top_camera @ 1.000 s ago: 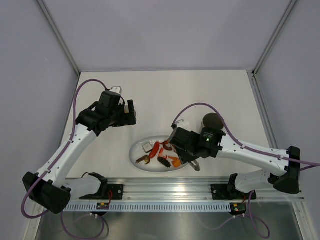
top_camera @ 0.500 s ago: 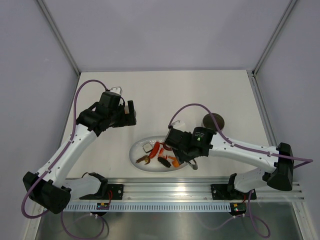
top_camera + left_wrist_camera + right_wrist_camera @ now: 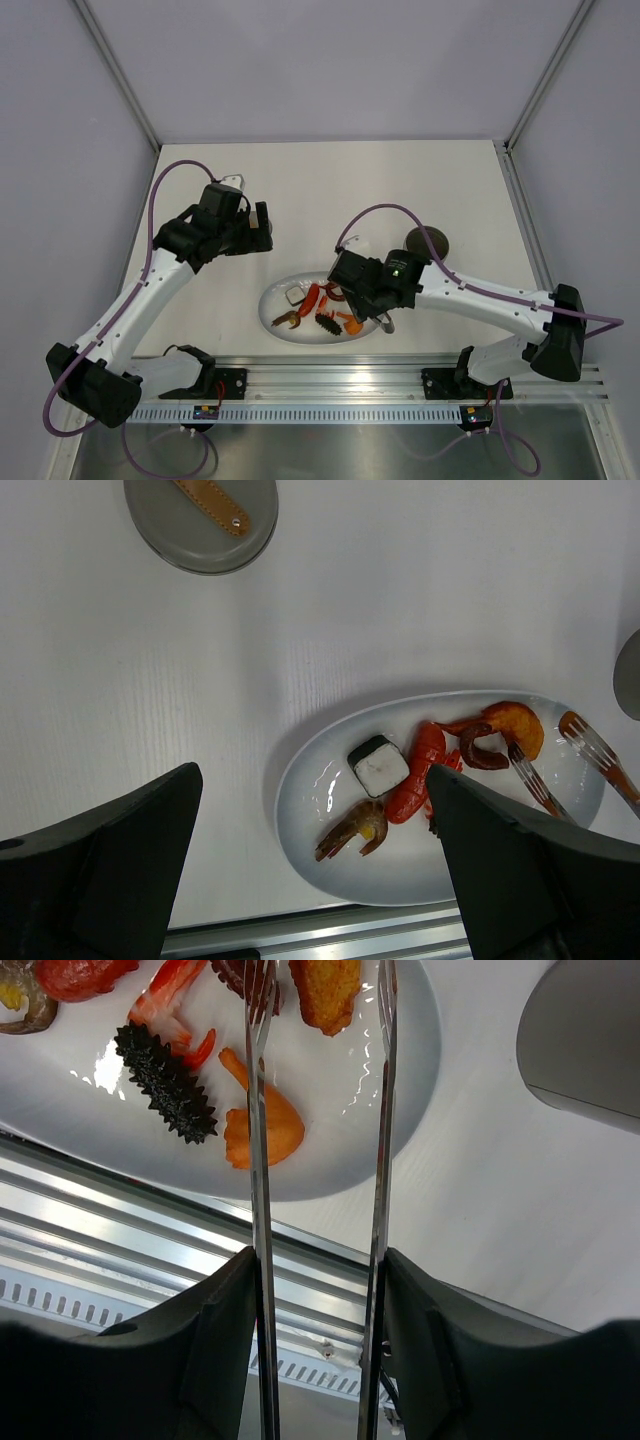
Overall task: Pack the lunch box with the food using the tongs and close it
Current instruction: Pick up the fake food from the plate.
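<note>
Right arm is over plate (image 3: 272, 318); lunch box (image 3: 428, 241) stands behind it | left wrist: left gripper (image 3: 315, 880) wide open, empty; lid (image 3: 200, 520) well apart | right wrist: right gripper (image 3: 320, 1300) clamps tongs (image 3: 256, 1160), tips straddling orange food piece (image 3: 325, 985) | risk: smooth piece may squirt from thin tips

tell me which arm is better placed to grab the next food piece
Right. The right claw holds the tongs, tips over the food on the plate; the left claw is open and empty.
</note>
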